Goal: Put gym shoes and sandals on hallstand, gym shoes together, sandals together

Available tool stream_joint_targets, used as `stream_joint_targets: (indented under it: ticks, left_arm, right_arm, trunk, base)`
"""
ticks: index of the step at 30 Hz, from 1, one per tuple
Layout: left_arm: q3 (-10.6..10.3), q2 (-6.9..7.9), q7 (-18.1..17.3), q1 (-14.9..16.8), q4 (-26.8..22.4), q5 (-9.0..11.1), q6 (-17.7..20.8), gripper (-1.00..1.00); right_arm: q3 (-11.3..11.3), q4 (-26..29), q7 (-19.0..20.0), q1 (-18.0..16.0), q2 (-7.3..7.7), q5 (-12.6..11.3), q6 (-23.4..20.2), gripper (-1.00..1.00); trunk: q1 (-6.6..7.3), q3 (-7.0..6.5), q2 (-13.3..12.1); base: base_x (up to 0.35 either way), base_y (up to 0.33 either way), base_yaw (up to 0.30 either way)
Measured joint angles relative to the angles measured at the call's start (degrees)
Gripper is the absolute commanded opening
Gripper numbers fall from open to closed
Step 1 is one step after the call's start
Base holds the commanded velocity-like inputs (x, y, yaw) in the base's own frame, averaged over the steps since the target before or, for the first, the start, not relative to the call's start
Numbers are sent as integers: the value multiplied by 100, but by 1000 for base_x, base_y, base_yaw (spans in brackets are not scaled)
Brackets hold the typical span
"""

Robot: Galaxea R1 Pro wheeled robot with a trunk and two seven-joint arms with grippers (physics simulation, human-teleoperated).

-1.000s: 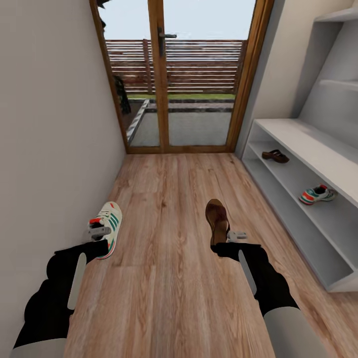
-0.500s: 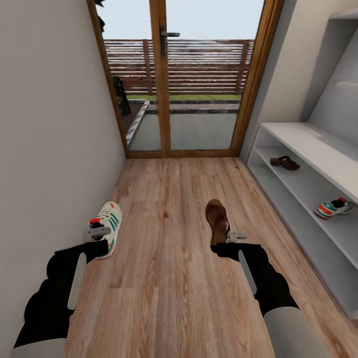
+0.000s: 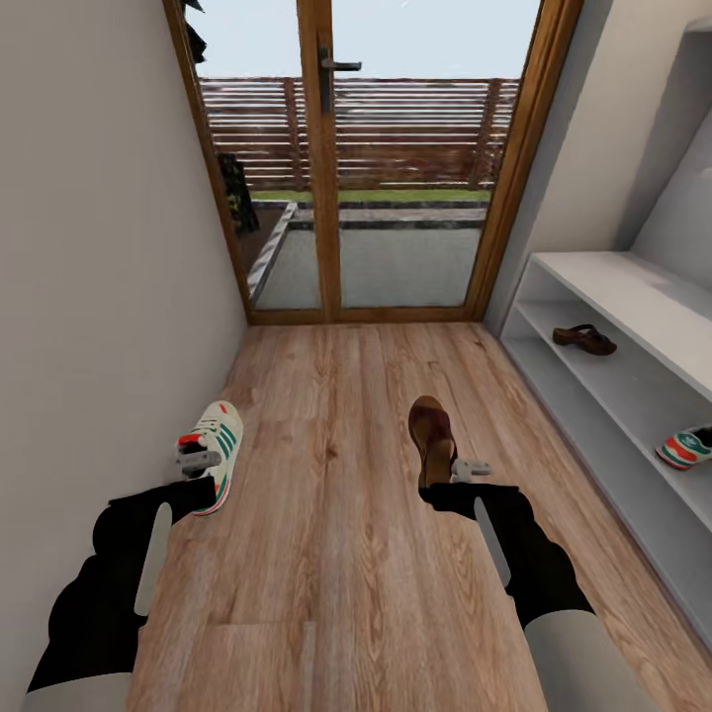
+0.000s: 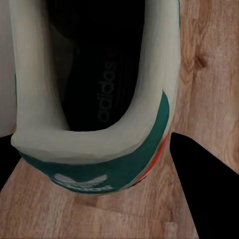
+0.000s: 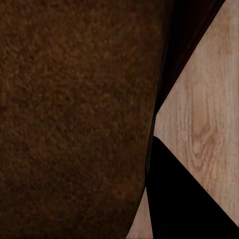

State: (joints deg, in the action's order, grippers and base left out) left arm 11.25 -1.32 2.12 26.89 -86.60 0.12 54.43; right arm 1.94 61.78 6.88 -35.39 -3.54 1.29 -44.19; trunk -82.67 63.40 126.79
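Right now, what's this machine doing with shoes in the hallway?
It is tidying shoes onto the grey rack on the right. Its left hand is at the heel of a white and green gym shoe, and its right hand is at the heel of a brown sandal, both over the wooden floor. Whether they are lifted clear is hard to tell. The other sandal and the other gym shoe already sit on a rack shelf, apart from each other.
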Motion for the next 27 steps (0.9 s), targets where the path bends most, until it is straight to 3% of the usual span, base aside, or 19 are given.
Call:
stream_joint_targets:
  ticks: [27]
  left_arm:
    - [0,0,0,-7,1,0,-1,-100]
  right_arm:
    - [0,4,6,2,-5,0,0,-100]
  trunk:
    - [0,0,0]
  base:
    - [339,0,0]
